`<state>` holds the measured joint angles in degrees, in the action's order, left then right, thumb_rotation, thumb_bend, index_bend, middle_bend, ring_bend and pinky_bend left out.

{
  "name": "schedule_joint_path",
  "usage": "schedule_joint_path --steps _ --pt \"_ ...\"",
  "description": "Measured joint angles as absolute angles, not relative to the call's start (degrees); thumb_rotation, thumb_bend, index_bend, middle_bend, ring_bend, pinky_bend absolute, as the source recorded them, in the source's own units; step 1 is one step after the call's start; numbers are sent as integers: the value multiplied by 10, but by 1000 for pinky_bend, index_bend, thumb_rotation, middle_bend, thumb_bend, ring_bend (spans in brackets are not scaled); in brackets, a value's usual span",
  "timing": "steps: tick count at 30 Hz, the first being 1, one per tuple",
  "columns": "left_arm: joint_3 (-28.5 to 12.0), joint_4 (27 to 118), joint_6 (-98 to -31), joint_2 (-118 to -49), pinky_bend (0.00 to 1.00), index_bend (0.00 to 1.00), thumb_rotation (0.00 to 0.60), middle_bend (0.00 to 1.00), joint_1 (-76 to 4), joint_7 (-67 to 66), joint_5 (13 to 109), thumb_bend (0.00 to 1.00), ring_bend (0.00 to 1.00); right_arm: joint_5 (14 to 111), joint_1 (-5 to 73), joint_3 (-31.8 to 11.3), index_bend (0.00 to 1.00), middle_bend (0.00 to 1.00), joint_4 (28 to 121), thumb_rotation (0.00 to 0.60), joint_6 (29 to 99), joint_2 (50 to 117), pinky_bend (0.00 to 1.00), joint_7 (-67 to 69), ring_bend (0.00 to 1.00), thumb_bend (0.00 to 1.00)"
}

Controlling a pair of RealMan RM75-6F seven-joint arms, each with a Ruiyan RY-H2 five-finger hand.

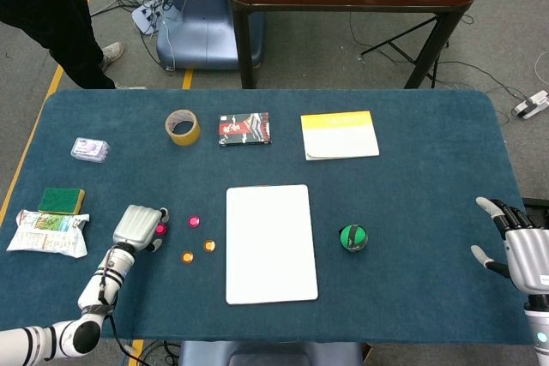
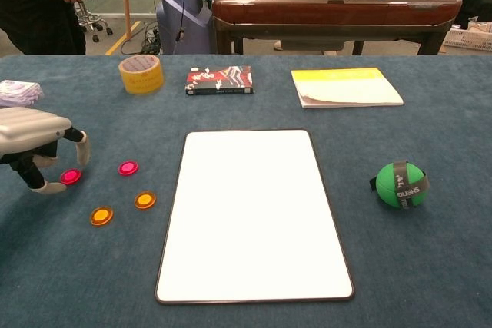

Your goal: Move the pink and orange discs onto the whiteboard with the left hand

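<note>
A pink disc (image 2: 71,176) is bracketed, not clearly gripped, by the left robot hand's (image 2: 34,144) curled fingers, at nine o'clock from the whiteboard (image 2: 254,213); the right robot hand (image 1: 515,242) is spread, empty.

The left hand (image 2: 34,147) is cut by the chest view's 9 o'clock edge. The right hand (image 1: 515,242) is clipped at 3 o'clock in the head view. Book (image 1: 244,129) print: unreadable.
</note>
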<state>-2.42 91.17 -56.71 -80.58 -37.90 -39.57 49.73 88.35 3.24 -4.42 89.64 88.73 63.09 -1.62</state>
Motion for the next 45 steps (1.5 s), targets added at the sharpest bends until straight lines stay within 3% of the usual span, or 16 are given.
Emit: schedule_joint_path --steps 45 --pt "-17 869 -569 -830 1000 564 600 1000 -386 -371 477 284 967 881 33 -45 203 250 897 600 887 631 397 -16 272 144"
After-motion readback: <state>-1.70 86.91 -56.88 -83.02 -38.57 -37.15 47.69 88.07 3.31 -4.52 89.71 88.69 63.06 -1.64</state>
